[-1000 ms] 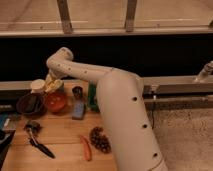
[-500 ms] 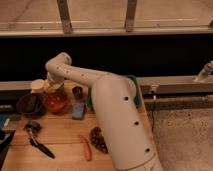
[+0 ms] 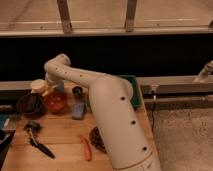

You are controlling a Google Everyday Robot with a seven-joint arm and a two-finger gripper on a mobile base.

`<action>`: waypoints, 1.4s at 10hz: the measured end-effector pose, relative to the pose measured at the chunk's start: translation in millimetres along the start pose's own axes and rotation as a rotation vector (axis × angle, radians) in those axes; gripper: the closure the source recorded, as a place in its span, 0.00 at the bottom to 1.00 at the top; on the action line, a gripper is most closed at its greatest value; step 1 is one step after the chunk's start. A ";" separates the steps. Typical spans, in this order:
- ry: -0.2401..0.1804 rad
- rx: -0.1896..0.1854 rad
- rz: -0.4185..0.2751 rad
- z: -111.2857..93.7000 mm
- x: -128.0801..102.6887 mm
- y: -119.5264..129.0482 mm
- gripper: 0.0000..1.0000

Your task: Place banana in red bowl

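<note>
The red bowl [image 3: 56, 102] sits on the wooden table at the left, between a dark brown bowl [image 3: 29, 105] and a blue block. My gripper [image 3: 50, 90] is at the end of the white arm, right over the bowl's far-left rim. The gripper's own pale yellow fingers show just above that rim. I cannot see whether the banana is held.
A white cup [image 3: 37, 85] stands behind the dark bowl. A small dark cup [image 3: 77, 91], a blue block [image 3: 78, 110], an orange-red stick [image 3: 86, 148], a dark clustered object [image 3: 96, 140], a black tool [image 3: 37, 142] and a green tray [image 3: 135, 90] are around.
The arm has moved a little down and sideways, keeping the gripper over the red bowl's far rim.
</note>
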 end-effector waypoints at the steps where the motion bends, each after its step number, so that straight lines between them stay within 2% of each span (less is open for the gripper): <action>1: -0.002 -0.001 0.001 0.0 -0.4 -0.1 0.83; 3: -0.007 0.000 0.002 -0.7 -0.4 -2.1 0.99; 6: -0.038 0.015 0.012 -11.5 -6.5 -9.1 1.00; 10: -0.125 0.068 0.011 -52.1 -30.4 -24.4 1.00; 12: -0.155 0.089 0.018 -66.1 -32.2 -30.0 1.00; 14: -0.160 0.100 0.028 -76.5 -23.6 -31.7 1.00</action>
